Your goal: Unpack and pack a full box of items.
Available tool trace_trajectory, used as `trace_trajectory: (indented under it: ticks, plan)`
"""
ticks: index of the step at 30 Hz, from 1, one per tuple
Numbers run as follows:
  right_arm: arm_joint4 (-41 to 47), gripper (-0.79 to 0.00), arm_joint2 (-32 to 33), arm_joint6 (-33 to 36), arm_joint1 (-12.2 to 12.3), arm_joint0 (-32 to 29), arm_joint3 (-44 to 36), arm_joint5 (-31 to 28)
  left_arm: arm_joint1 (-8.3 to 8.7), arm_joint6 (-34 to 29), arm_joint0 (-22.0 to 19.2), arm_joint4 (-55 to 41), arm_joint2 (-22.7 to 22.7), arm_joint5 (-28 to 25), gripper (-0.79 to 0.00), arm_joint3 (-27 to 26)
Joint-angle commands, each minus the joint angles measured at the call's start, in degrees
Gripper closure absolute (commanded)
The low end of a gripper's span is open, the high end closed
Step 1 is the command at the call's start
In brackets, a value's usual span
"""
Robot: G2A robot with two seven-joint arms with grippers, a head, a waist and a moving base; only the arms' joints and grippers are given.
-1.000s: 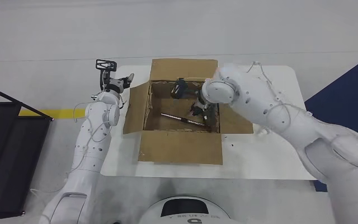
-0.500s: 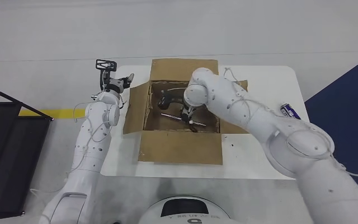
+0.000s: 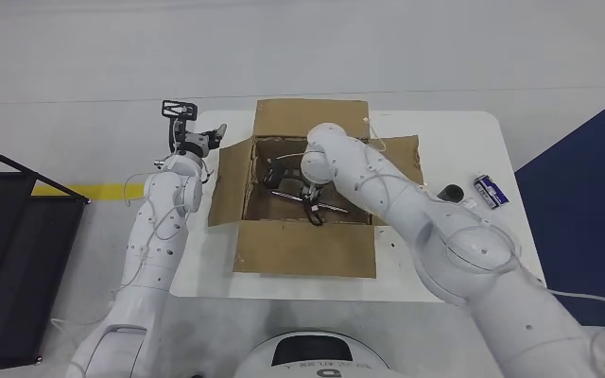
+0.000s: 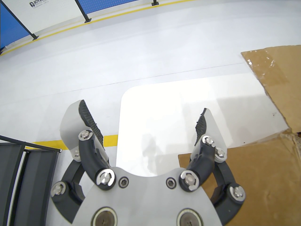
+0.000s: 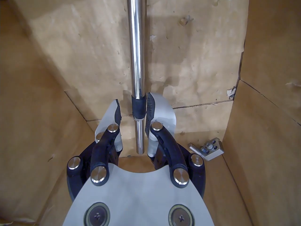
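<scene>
Right gripper [image 5: 133,99] has swung left inside the box [image 3: 302,250], jaws loosely astride the rod [image 5: 136,36]; left gripper [image 4: 143,105] stays wide open, empty.

Inside the box [image 5: 47,99] my right gripper [image 5: 134,99] straddles the rod [image 5: 137,36], which runs on ahead of it along the floor, with a small bracket [image 5: 208,150] just beside it by the wall, while my left gripper [image 4: 143,106] hangs over the table [image 4: 164,99] corner outside.

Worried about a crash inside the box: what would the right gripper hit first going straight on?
Most likely the metal rod, lying between the right gripper's open fingers, then the box floor beneath it; depth is hard to judge.
</scene>
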Motion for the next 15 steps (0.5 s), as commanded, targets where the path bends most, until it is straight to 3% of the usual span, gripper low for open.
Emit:
trace_trajectory:
  ticks: [1, 7, 9, 13, 15]
  plan:
    - [-0.7, -0.234, 0.0, -0.1, -0.9, -0.1, 1.9, -0.2, 0.00, 0.0, 0.0, 0.0, 0.0, 0.0, -0.785, 0.0]
    - [-2.4, -0.215, 0.0, 0.2, -3.2, -0.3, 6.2, -0.3, 0.00, 0.0, 0.0, 0.0, 0.0, 0.0, -0.785, 0.0]
    - [-2.9, -0.175, 0.0, 0.2, -3.8, -0.3, 7.5, -0.4, 0.00, 0.0, 0.0, 0.0, 0.0, 0.0, -0.785, 0.0]
    - [-4.1, 0.000, 0.0, 0.0, -5.1, -0.6, 9.5, -0.4, 0.00, 0.0, 0.0, 0.0, 0.0, 0.0, -0.785, 0.0]
    - [-5.0, 0.000, 0.0, 0.0, -5.7, -0.7, 10.2, -0.3, 0.00, 0.0, 0.0, 0.0, 0.0, 0.0, -0.785, 0.0]
